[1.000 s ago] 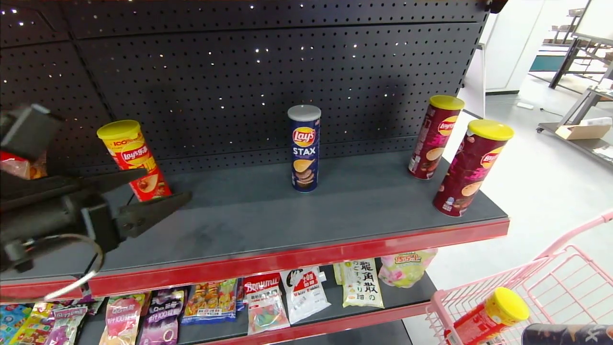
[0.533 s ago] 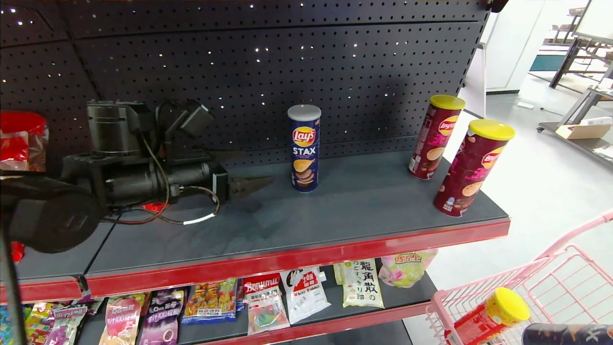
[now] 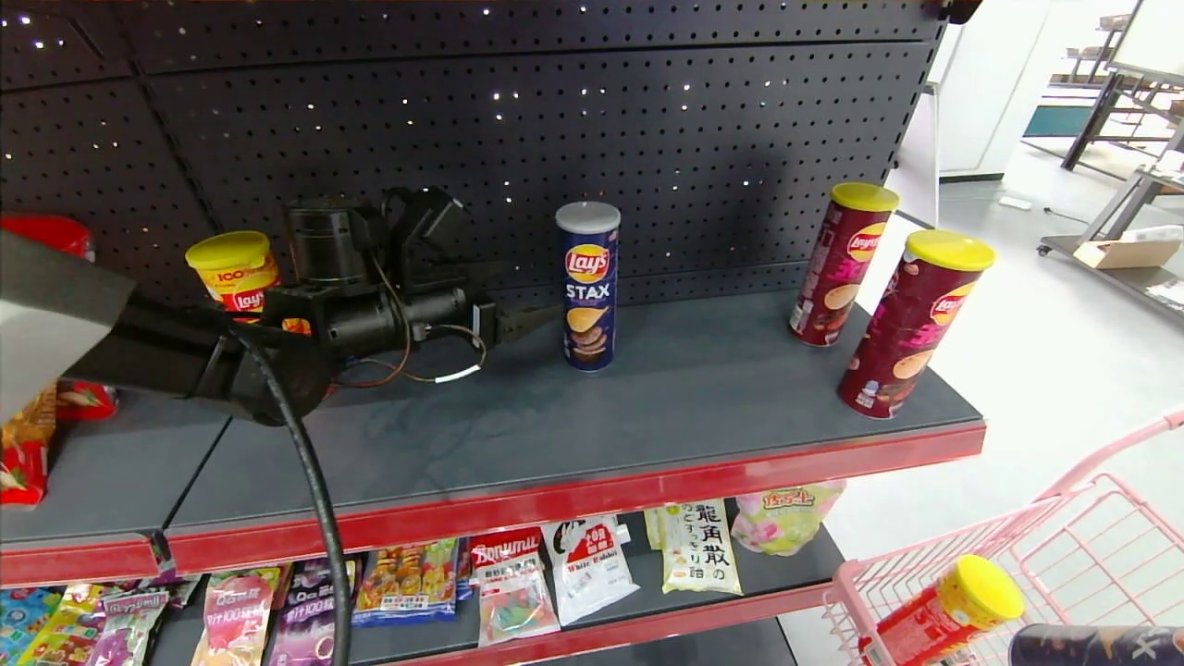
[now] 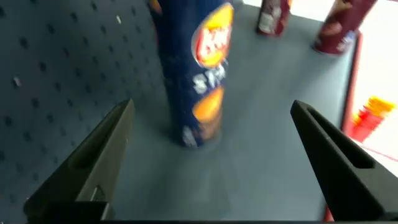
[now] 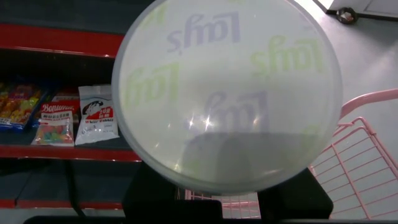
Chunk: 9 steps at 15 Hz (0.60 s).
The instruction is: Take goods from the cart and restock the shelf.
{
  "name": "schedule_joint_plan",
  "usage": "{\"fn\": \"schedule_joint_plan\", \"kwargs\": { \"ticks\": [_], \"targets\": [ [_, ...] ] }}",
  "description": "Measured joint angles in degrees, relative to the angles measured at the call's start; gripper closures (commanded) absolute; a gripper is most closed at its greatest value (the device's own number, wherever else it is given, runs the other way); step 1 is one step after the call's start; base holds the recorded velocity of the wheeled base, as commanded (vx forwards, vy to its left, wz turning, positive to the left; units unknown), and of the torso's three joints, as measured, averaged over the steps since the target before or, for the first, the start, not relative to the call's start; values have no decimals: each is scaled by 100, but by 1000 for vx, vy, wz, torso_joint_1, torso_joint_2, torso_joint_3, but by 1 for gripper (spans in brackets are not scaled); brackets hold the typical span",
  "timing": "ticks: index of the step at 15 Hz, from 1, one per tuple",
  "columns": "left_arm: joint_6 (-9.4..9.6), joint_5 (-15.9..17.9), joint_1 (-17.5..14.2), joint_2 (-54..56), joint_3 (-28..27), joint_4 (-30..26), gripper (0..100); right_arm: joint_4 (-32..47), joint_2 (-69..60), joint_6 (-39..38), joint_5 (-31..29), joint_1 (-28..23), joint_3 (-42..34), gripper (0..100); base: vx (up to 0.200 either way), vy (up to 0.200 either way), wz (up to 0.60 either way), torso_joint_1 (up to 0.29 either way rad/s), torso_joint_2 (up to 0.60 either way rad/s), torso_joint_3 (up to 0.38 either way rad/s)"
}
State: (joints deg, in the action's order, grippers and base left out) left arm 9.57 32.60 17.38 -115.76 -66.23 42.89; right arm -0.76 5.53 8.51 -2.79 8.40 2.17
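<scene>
Head view: the left gripper [image 3: 532, 319], swept across from the red can [image 3: 236, 268], is still moving toward the blue can [image 3: 587, 287]. Left wrist view: its fingers [image 4: 93, 168] are spread, the can dead ahead. Right wrist view: a lidded can [image 5: 227, 93] is seen clamped in the right gripper [image 5: 227, 196], likely next for shelving.

Left hand [image 4: 211, 104], spread wide, faces an upright blue chip can [image 4: 198, 74] at 12 o'clock on the shelf [image 4: 267, 149]; two maroon cans [image 4: 339, 25] beyond, at 1 o'clock.

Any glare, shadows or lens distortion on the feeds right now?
Head view: bright pinpricks shine through the pegboard; the maroon cans seem to lean outward, likely lens distortion. Right wrist view: small glints on the clear lid of the held can. Left wrist view: floor beyond the shelf glares white.
</scene>
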Motion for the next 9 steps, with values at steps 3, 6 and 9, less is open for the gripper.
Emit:
{"fn": "schedule_joint_plan", "kwargs": {
  "ticks": [3,6,9],
  "targets": [
    [-40,38,56,-319,-269,306,0,0,0,0,-2,2,0,100,0,0,0,0,0,0],
    [-44,-2,107,-535,-430,396,0,-2,0,0,-16,2,24,100,0,0,0,0,0,0],
    [-44,-57,146,-786,-730,517,0,5,0,0,-18,2,30,100,0,0,0,0,0,0]
  ]
}}
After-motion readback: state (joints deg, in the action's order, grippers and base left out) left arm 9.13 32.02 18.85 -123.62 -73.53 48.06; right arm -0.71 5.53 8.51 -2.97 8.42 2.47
